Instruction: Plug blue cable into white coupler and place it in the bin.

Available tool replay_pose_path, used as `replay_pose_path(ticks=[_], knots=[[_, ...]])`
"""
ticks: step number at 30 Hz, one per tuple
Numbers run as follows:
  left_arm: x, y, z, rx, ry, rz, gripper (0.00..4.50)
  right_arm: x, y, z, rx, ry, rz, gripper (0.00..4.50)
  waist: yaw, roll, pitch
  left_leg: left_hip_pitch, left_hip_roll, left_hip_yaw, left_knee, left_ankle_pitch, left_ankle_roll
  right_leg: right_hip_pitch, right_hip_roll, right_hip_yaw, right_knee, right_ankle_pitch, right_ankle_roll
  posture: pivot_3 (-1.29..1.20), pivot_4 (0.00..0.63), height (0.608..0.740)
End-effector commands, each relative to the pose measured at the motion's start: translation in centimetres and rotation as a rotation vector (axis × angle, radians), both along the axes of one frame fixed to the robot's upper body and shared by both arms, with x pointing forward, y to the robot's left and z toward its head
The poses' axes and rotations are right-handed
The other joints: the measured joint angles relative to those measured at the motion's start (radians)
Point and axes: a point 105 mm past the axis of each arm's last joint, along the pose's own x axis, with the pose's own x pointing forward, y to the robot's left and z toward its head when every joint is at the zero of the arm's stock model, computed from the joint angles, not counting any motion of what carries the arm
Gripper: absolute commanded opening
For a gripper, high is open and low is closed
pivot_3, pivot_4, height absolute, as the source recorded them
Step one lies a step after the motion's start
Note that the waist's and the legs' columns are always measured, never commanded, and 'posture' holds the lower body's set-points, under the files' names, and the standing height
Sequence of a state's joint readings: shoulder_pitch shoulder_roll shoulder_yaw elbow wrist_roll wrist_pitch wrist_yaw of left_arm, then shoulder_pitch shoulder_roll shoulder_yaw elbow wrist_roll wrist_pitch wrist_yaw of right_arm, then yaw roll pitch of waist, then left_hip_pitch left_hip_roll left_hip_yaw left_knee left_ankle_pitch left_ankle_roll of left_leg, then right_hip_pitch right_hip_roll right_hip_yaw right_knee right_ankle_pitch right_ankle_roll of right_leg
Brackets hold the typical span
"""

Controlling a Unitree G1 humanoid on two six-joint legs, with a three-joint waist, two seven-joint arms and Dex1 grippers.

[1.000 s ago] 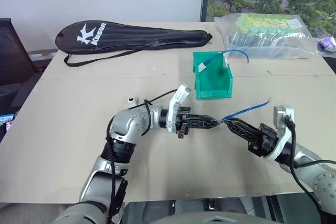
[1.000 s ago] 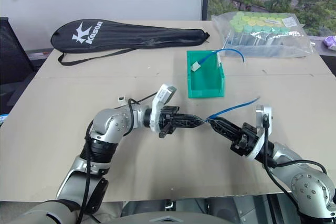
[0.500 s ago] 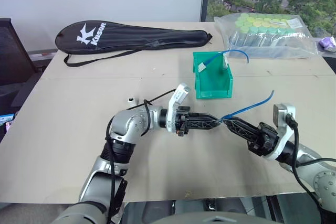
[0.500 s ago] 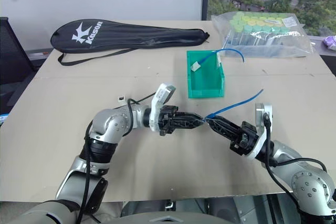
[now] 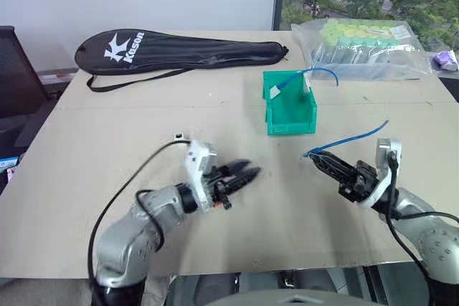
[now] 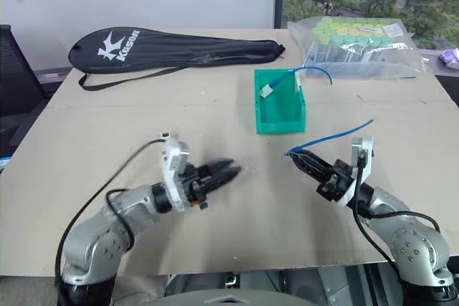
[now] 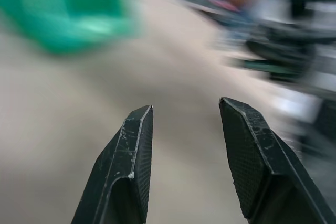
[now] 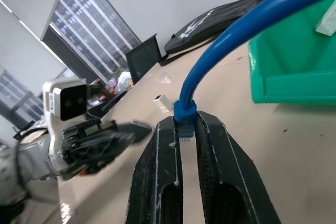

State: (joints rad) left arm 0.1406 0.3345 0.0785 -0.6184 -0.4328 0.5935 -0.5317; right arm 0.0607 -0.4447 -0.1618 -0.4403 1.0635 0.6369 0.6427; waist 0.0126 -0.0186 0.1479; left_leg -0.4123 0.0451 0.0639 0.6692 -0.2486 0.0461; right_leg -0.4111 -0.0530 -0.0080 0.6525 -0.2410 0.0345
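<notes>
Racket bag (image 5: 179, 49), black with white lettering, is seen lying along the far left of the desk (image 5: 86, 148). Nearer, a tiny white coupler (image 5: 178, 135) rests on the desk just beyond the left arm. The left gripper (image 5: 247, 175) is held low over the desk with its two black fingers (image 7: 126, 177) spread apart and nothing between them. Past the middle, the green bin (image 5: 290, 111) stands upright, and a second blue cable with a white end (image 5: 301, 77) is draped over its rim. On the right, the right gripper (image 5: 313, 156) is pressed together on one plug end of the blue cable (image 5: 353, 137), which arcs up and away from the fingertips, clear of the desk. At the far right a clear bag of green-capped tubes (image 5: 362, 48) is seen.
</notes>
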Motion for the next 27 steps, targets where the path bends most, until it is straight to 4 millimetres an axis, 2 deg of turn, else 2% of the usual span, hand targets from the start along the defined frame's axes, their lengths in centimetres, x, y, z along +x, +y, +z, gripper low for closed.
replay_pose_path(ticks=[1, 4, 6, 12, 19, 27], knots=[[0.7, 3.6, 0.0, 0.146, -0.157, 0.297, 2.01, 0.3, 0.1, 1.0, 0.006, -0.056, 0.001, 0.00, 0.002, 0.000, 0.000, -0.001, 0.000, 0.000, 0.000, 0.000, 0.000, 0.000, 0.000, 0.000, -0.001, 0.000, 0.000, 0.00, 0.150, 0.740], [1.2, 6.8, -1.8, 0.247, -0.181, 0.522, 2.01, 0.4, 0.1, 1.1, 0.004, -0.060, 0.002, 0.00, 0.004, 0.000, 0.000, -0.001, 0.000, -0.001, 0.000, 0.000, 0.000, 0.000, -0.001, -0.001, -0.002, 0.000, 0.000, 0.00, 0.150, 0.740], [1.8, 7.7, -2.6, 0.260, -0.180, 0.599, 2.01, 0.5, 0.0, 1.1, 0.001, -0.063, 0.002, 0.00, 0.004, 0.000, 0.000, -0.002, 0.000, -0.001, 0.000, 0.000, 0.000, 0.000, -0.001, -0.002, -0.002, 0.000, 0.000, 0.00, 0.150, 0.740], [4.5, 7.8, -3.6, 0.273, -0.214, 0.675, 2.01, 0.5, 0.0, 1.3, 0.001, -0.066, -0.005, 0.00, 0.003, 0.000, 0.000, -0.002, 0.000, -0.001, 0.000, 0.000, 0.000, 0.000, -0.001, -0.005, -0.002, 0.000, 0.000, 0.00, 0.150, 0.740], [6.1, 7.7, -4.2, 0.235, -0.208, 0.754, 2.01, 0.7, 0.1, 1.3, 0.008, -0.070, -0.016, 0.00, 0.004, 0.001, -0.001, -0.001, 0.000, 0.000, 0.000, 0.000, 0.001, 0.000, -0.001, -0.005, -0.001, 0.002, 0.004, 0.00, 0.150, 0.740], [7.3, 6.9, -4.6, 0.222, -0.184, 0.721, 2.01, 0.8, 0.2, 1.3, 0.004, -0.076, -0.026, 0.00, 0.005, 0.002, -0.002, 0.000, -0.001, 0.000, 0.000, 0.000, 0.001, 0.000, -0.001, -0.005, 0.001, 0.002, 0.004, 0.00, 0.150, 0.740]])
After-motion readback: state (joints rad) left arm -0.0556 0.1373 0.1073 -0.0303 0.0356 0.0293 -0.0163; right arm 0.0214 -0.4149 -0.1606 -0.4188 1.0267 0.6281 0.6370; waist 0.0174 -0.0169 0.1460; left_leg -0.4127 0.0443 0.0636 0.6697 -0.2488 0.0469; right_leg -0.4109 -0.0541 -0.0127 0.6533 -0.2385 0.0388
